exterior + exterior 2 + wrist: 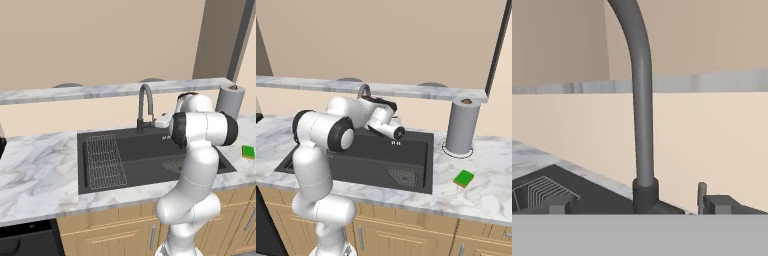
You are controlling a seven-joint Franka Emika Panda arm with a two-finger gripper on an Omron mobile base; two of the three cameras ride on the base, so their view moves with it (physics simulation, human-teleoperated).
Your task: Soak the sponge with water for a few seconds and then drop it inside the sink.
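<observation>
Still early: faucet not yet running, sponge untouched.
One counter (35, 170), one sink (135, 150), one faucet (641, 100), one paper-towel roll (461, 127), one sponge (464, 178) lying on the counter right of the basin; hand (396, 143) released, empty, facing the faucet base. Likely next: work the handle, then fetch the sponge.

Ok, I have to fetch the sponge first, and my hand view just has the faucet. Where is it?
Observer: The sponge lies flat on the counter, to the right of the sink.
Operator: Anything close to it?
Observer: A grey paper towel roll stands upright behind it, nearer the wall, not touching it.
Operator: What's in the sink?
Observer: A wire rack lies in its left part.
</observation>
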